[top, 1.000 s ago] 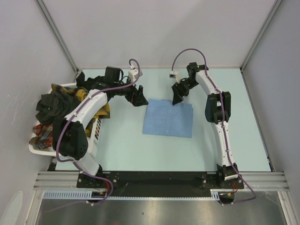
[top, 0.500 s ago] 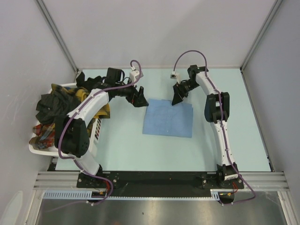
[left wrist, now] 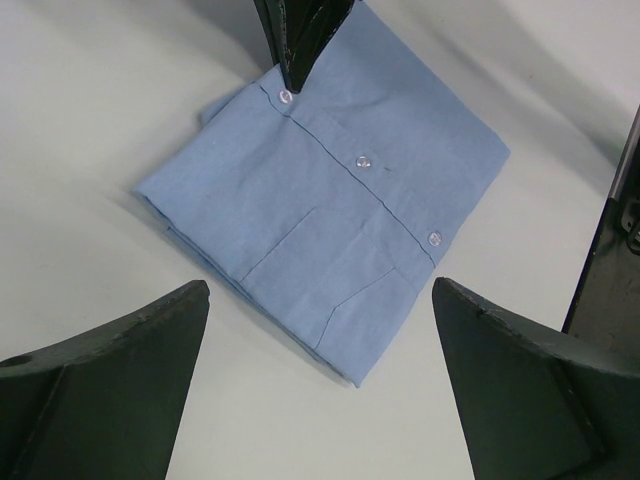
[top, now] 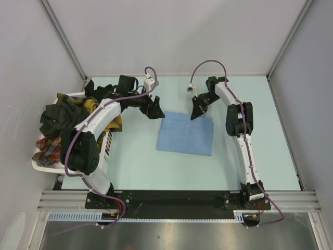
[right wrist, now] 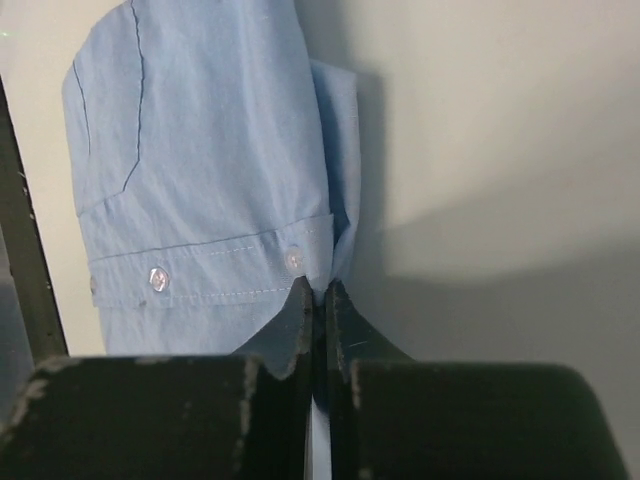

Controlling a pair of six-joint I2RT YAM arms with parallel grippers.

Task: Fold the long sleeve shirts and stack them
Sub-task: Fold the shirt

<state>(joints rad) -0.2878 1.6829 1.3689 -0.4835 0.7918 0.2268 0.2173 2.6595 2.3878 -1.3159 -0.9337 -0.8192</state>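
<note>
In the middle of the surface (top: 135,161), the light blue shirt (top: 186,134) lies folded into a rectangle, buttons (left wrist: 363,160) and chest pocket (left wrist: 300,250) facing up. The right gripper (top: 196,111) is pinched on its far edge; the left gripper (top: 154,111) hangs wide apart just beside it.

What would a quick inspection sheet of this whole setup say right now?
Surface: pale green table, no stains seen.
Job's things: blue shirt folded mid-table, buttons up; other shirts heaped in the basket.
Clutter: nothing seen.
Grippers: left gripper open, beside the shirt; right gripper shut on the blue shirt's far edge.
Cables: purple cables loop above both arms, off the cloth.
Surroundings: grey walls on three sides.
</note>
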